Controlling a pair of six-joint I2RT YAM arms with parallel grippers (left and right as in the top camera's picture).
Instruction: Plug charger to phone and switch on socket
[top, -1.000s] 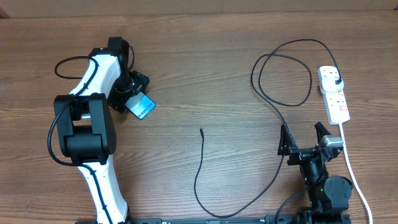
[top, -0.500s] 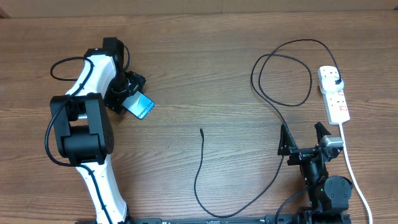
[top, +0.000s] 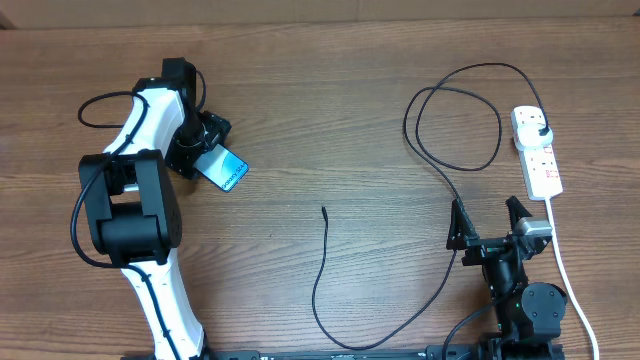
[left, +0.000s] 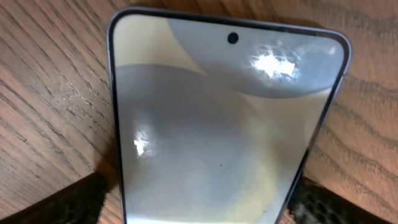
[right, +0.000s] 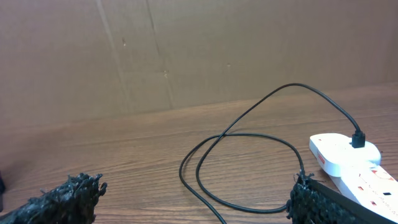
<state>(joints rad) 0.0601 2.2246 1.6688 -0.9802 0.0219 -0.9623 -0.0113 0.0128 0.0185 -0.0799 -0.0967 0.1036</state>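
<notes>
Wood tabletop (top: 330, 120), left gripper (top: 205, 157) open around the phone (top: 225, 170) keeps still; right gripper (top: 487, 215) idles spread apart, charger (top: 324, 222) untouched, so no plugging yet.

even bright overhead light, soft shadows; glare spots on the phone (left: 211, 124) screen.

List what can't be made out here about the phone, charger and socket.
- Port of the phone: that end is cut off by the bottom edge in the left wrist view; overhead, it's too small to see.
- Switches on the socket: too small overhead; cut off at the right edge in the right wrist view.
- Tip of the charger: too small overhead to tell its shape.
</notes>
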